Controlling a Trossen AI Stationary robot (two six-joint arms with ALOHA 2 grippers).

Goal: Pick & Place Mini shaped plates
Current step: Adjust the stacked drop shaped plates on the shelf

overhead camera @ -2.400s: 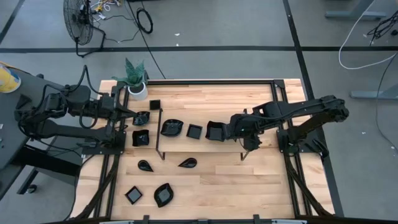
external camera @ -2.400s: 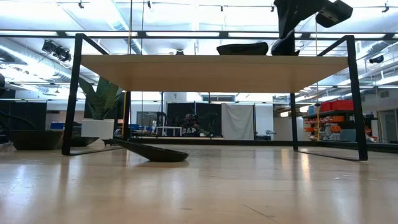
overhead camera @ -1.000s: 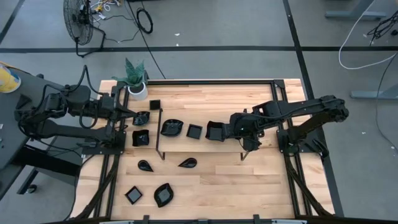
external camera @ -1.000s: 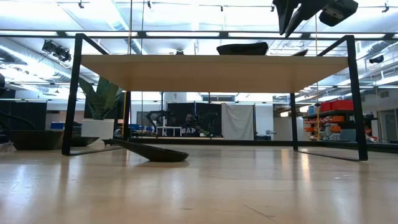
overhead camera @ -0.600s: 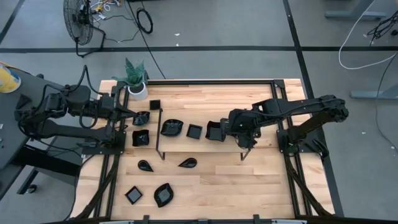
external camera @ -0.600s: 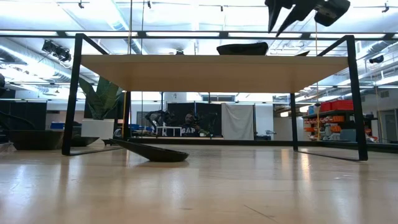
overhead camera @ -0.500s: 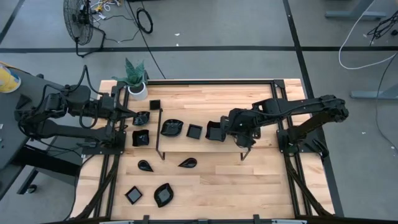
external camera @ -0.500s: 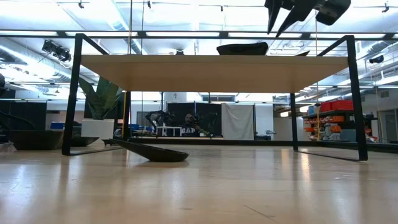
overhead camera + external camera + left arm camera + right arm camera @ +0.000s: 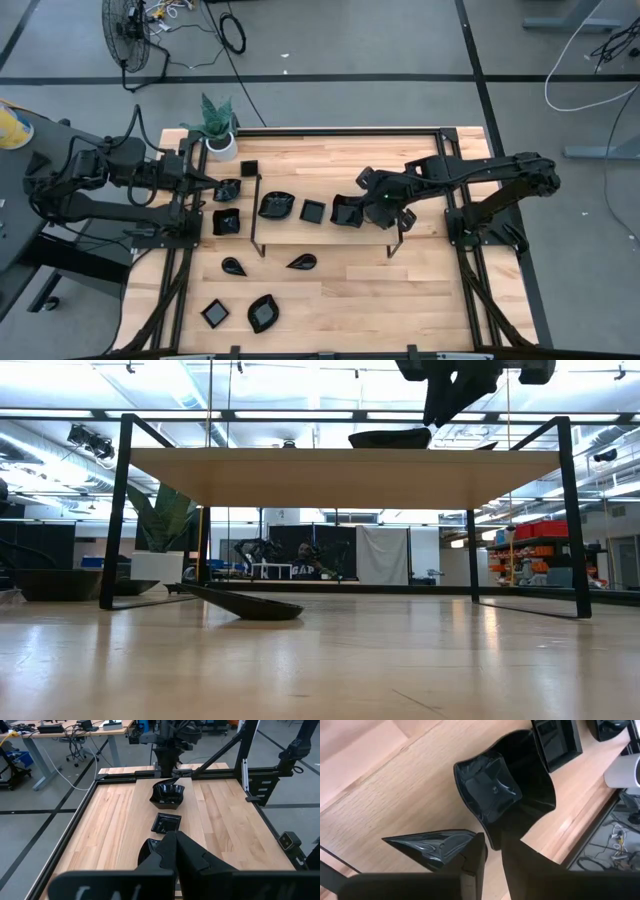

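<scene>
- No text, label, brand, number or sign can be read in any of the four views, except "GAP" in the low view (the far room in the low view holds shelving and lights, and nothing else legible is shown there).
</scene>
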